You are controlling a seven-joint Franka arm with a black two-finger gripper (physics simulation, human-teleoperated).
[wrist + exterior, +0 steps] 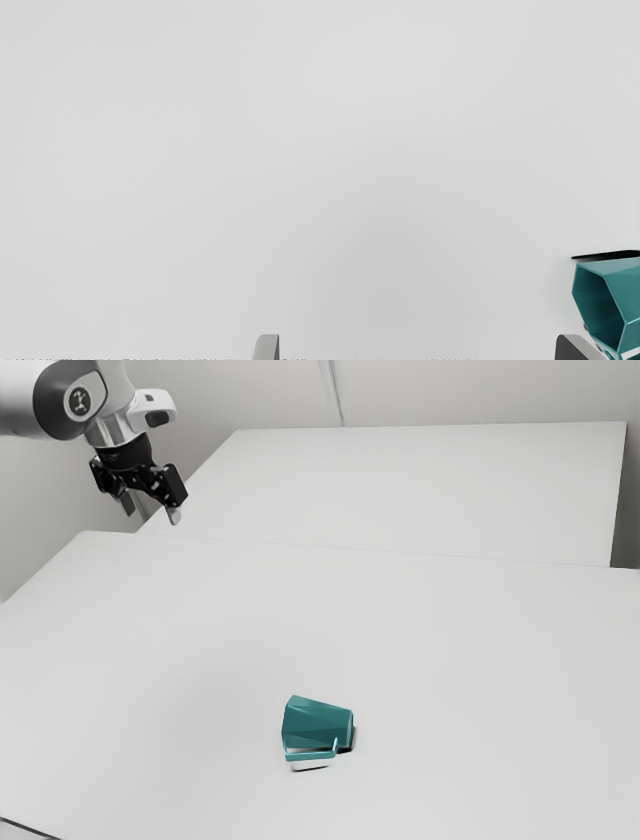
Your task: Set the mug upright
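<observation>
High over the table's far left corner in the exterior view is the black gripper (150, 510), well away from the mug. A teal faceted mug (318, 724) lies on its side on the table, its handle toward the near edge of that view. In the wrist view the gripper (417, 347) is open, its two fingertips wide apart with nothing between them. Beside one fingertip the mug (622, 295) shows in part, its hollow mouth visible and the rest cut off by the picture's border.
The mug lies on a broad white table (180, 660). Behind it in the exterior view stands another white surface (420, 490), with pale walls around. A thin dark line crosses the near left corner.
</observation>
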